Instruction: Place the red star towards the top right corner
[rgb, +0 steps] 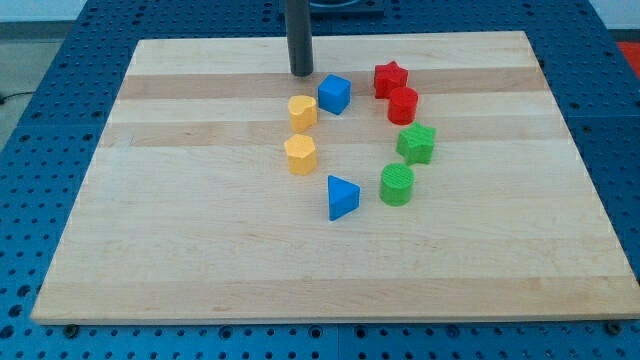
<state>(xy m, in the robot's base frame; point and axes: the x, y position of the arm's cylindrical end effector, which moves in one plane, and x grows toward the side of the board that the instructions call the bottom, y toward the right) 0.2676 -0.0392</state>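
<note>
The arm carries no claw, only a dark rod, so nothing is grasped. My tip (301, 73) rests on the wooden surface (200, 260) near the view's top, just up and left of the blue cube (334, 94) and apart from it. The red star (390, 78) sits right of the blue cube, touching the red cylinder (403, 104) below it. Further down lie the green star (416, 143) and green cylinder (397, 185). On the left stand a yellow heart-like block (303, 111) and a yellow hexagon (300, 154); a blue triangle (342, 197) lies lowest.
</note>
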